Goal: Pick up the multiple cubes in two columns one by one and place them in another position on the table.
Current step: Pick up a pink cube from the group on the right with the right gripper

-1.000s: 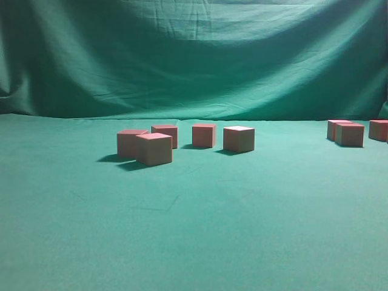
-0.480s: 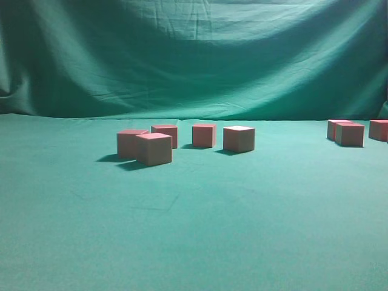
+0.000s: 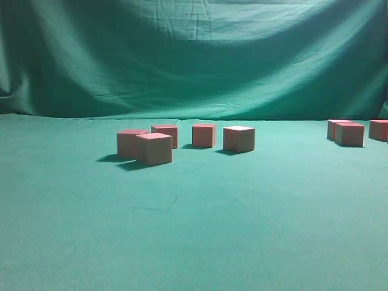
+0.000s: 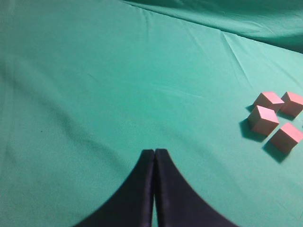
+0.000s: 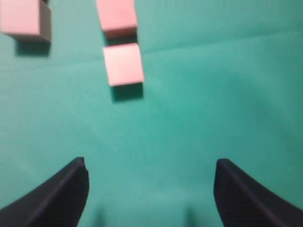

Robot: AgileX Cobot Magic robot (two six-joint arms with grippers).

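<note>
Cubes (image 3: pixel 154 149) sit in two groups on the table (image 3: pixel 194 236). In the exterior view the left group of five lies around 11 o'clock of the table's middle: two overlapping blocks at the near left, one just behind them, then one (image 3: pixel 204 135) and another (image 3: pixel 239 139) further right, each standing apart. From there, a wide stretch of bare green cloth runs to the far right edge, where more blocks (image 3: pixel 350 134) cluster at 2 o'clock; the rightmost one (image 3: pixel 379 130) is cut off by the frame, so I cannot count that group for certain. The whole near half of the table is open room, slightly creased, and a draped green backdrop (image 3: pixel 194 54) closes off the far edge.

No containers show anywhere.

My left gripper (image 4: pixel 155 156) hangs over bare cloth with its two dark fingers pressed together, holding nothing; four cubes (image 4: pixel 263 120) lie close together at its 2 o'clock, near the right frame edge. My right gripper (image 5: pixel 150 177) has its fingers spread wide and empty over the cloth. Ahead at 11 o'clock lies one cube (image 5: pixel 123 64), another (image 5: pixel 117 17) touching or just beyond it, and a third (image 5: pixel 22 19) at the upper left corner, both cut off by the frame. This view is blurred, so edges are soft.
</note>
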